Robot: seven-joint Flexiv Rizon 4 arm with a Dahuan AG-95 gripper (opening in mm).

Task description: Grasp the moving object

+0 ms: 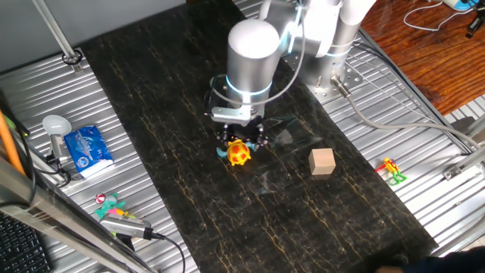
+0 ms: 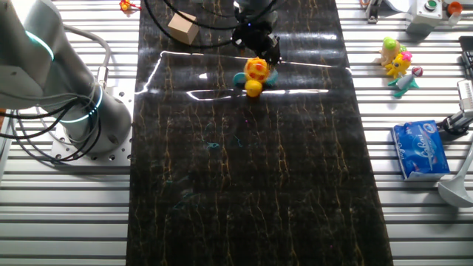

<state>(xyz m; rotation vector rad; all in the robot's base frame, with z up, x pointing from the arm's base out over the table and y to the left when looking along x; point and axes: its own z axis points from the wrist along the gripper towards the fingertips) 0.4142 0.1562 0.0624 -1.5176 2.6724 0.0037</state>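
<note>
One fixed view: you're looking at the gripper [image 1: 241,141] hanging right over the toy figure [image 1: 239,152], well left of the tan cube [image 1: 322,161]; finger spread, can't tell.

Other fixed view: toy figure [image 2: 256,74] is poking out just below the gripper [image 2: 260,49], right of the tan cube [image 2: 182,28]; contact unclear.

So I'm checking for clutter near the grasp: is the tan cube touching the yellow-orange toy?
No, the tan cube sits apart from the toy, dark mat between them.

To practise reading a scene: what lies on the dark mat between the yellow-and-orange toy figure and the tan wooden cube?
Nothing: between the toy figure and the tan cube only bare dark mat shows. One fixed view shows this best; the gripper stands right over the figure.
</note>
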